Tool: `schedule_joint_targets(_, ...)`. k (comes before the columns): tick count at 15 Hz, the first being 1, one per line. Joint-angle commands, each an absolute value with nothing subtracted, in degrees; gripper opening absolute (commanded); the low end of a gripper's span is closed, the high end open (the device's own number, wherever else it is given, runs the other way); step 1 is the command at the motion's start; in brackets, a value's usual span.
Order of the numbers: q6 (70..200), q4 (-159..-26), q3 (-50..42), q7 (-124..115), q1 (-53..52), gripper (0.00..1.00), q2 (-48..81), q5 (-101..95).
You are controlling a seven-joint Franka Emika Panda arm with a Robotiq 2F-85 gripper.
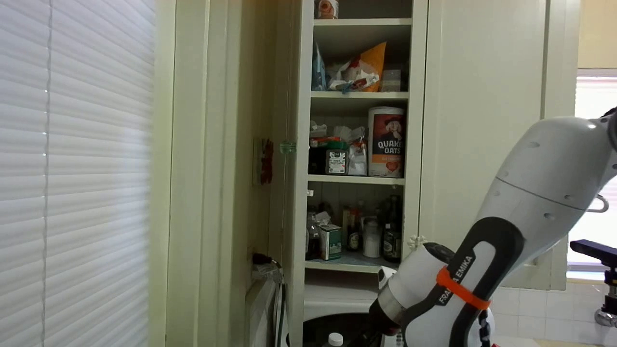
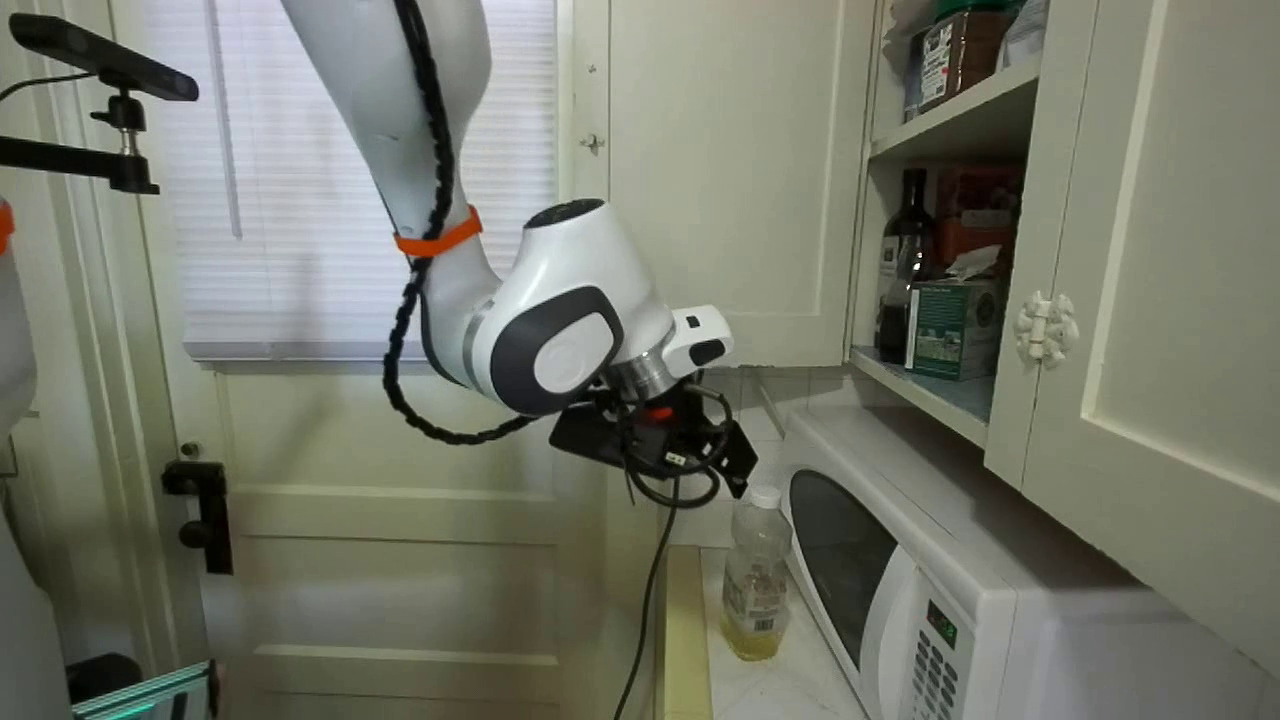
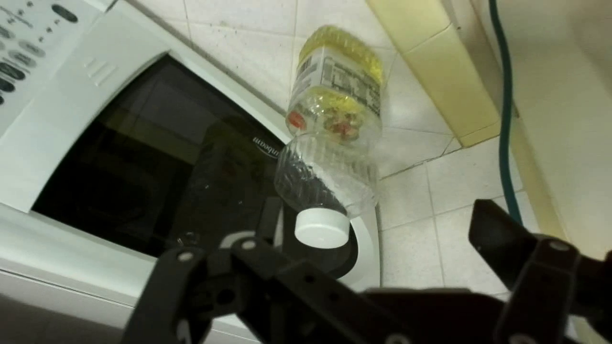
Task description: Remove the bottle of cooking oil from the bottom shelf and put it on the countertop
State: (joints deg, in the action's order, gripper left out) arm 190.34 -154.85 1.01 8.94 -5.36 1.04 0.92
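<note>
The bottle of cooking oil (image 2: 757, 590) stands upright on the white tiled countertop (image 2: 745, 695), in front of the microwave. It is clear, with pale yellow oil at the bottom and a white cap; only its cap (image 1: 335, 339) and top show in an exterior view. In the wrist view the bottle (image 3: 334, 110) is whole and apart from the fingers. My gripper (image 3: 380, 222) is open and empty; the cap shows between its fingers, closer to the left one. In an exterior view the gripper (image 2: 738, 470) is just above the cap. The bottom shelf (image 1: 344, 265) holds jars, bottles and a green box.
The white microwave (image 2: 985, 590) stands beside the bottle, under the cupboard. The open cupboard door (image 2: 1160, 300) hangs over the microwave. A yellow counter edge (image 2: 685, 640) borders the countertop. A dark cable (image 2: 652, 585) hangs near it. Upper shelves hold an oats canister (image 1: 386, 142) and packets.
</note>
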Motion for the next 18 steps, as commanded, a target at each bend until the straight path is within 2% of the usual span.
schedule_joint_targets(1, 175.7, -160.7, 2.7, 3.9, -5.3, 1.0, -13.3, 1.0)
schedule_joint_targets(3, 166.6, -157.5, -3.6, 9.9, -13.2, 1.0, -15.7, 10.5)
schedule_joint_targets(6, 156.6, -160.0, -6.2, 10.5, -12.3, 1.0, -25.9, 14.1)
schedule_joint_targets(9, 149.2, -157.1, -5.4, 5.8, -5.8, 1.0, -28.4, 10.2)
schedule_joint_targets(10, 152.8, -157.3, -5.3, 8.4, -8.3, 1.0, -25.7, 11.7)
schedule_joint_targets(18, 150.7, -157.1, -5.4, 7.3, -5.8, 1.0, -28.1, 11.4)
